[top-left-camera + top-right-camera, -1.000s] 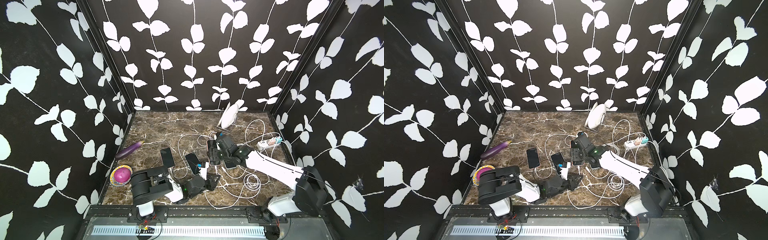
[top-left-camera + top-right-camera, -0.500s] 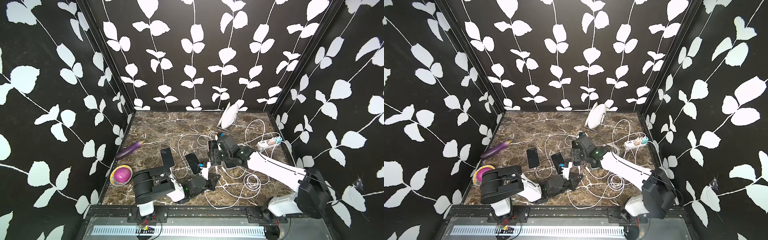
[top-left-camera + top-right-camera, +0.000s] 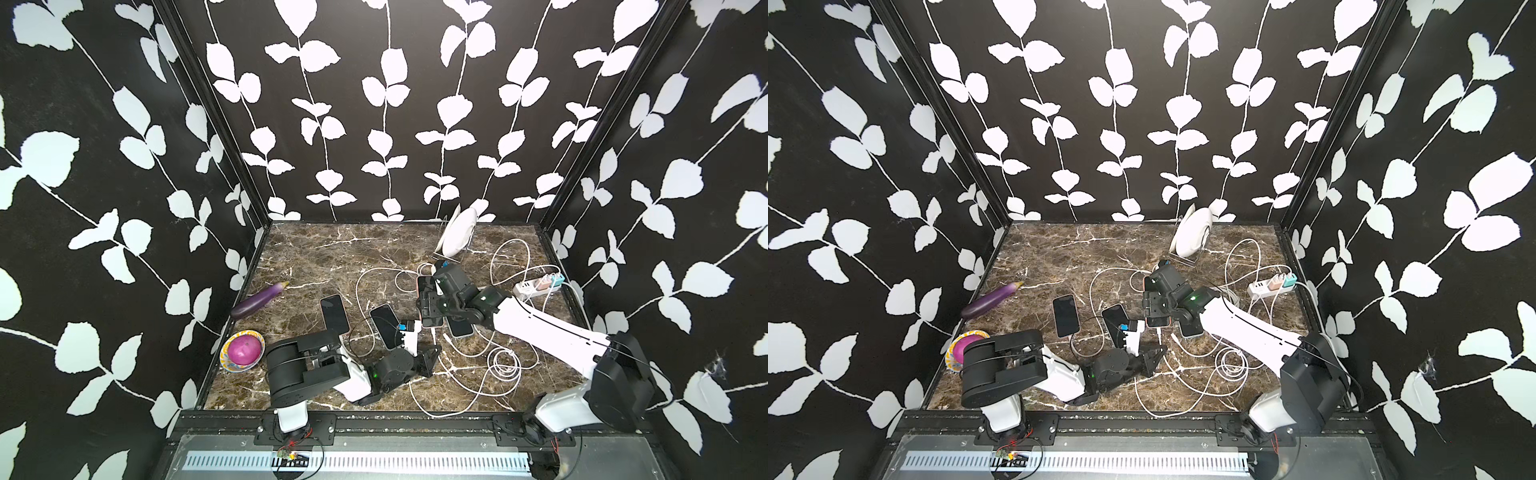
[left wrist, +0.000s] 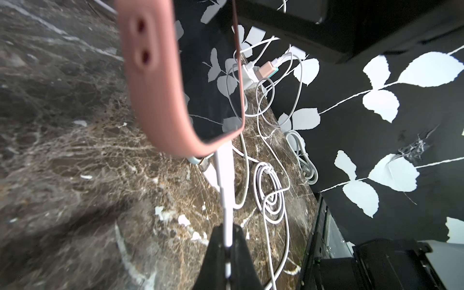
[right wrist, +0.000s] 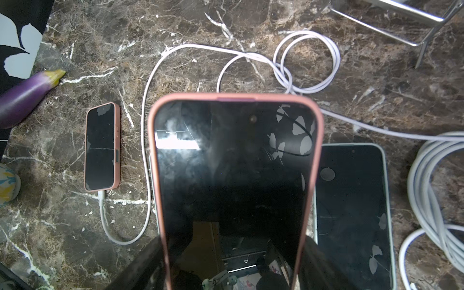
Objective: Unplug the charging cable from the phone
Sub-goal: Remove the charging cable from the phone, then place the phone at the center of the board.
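Note:
My right gripper [image 5: 232, 263] is shut on the phone [image 5: 233, 163], a dark-screened one in a pink case, and holds it off the marble by its long sides. In both top views it hangs mid-table [image 3: 432, 318] [image 3: 1156, 318]. The white charging cable [image 4: 224, 190] runs straight from its plug in the phone's [image 4: 160, 95] bottom edge down to my left gripper [image 4: 228, 229]. That gripper is shut on the cable a short way below the plug, low over the table [image 3: 434, 352] [image 3: 1160, 351].
Three more phones lie flat: a pink one [image 3: 333, 312] with its own cable, a dark one [image 3: 385, 326] and a pale one [image 5: 351, 213] under my right arm. Loose white cable coils [image 3: 505, 365], a power strip [image 3: 538, 286], plate rack [image 3: 457, 232], eggplant [image 3: 257, 300] and bowl [image 3: 243, 349] surround them.
My left gripper's jaws have closed onto the charging cable below the phone. Both arms have otherwise barely shifted, and the right gripper keeps holding the phone.

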`<state>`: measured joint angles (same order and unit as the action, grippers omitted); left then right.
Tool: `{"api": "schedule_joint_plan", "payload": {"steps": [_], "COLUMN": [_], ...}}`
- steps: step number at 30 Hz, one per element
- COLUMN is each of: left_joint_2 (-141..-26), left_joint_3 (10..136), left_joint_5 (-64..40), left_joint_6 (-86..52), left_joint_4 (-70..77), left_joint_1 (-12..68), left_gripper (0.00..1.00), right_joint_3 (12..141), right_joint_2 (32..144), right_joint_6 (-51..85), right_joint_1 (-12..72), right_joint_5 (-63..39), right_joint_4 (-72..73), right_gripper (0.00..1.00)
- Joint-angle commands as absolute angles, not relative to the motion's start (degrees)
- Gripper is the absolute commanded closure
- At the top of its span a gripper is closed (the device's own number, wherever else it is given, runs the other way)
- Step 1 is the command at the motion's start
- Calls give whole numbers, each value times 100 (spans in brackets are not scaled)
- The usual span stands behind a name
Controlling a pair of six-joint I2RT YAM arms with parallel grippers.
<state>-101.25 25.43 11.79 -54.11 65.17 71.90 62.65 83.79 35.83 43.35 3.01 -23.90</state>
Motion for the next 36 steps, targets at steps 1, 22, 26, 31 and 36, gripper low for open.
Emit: {"api": "schedule_joint_plan", "payload": {"steps": [1,22,26,31,36], "left_joint_2": [-9951,-8743,-7289,-5650,-5058], "left_joint_3": [2662,2131,2138,2640,3223], "left_joint_5": [995,1385,1934,3128,3237], "left_joint_6": [-5228,-4842,-4591,-4715,-5300], "left_joint_4": [6154,5356,3207,-283,-2784], "left_joint_1": [7224,7130,7082,6973,6239], "left_gripper": [100,29,22,19,27], "right_joint_3": [6701,7192,7423,7702,8004], "right_joint_2": [8401,8818,9204,9848,10515], "right_joint_6": [3549,3354,3216,3080,3129], "right_joint_1": [4227,3990,3987,4049,4323], "right_joint_5": [572,585,543,366,364], "right_joint_4": [-2129,-3122,-3683,-3835,-3881], "right_gripper": [100,100,100,100,100]}}
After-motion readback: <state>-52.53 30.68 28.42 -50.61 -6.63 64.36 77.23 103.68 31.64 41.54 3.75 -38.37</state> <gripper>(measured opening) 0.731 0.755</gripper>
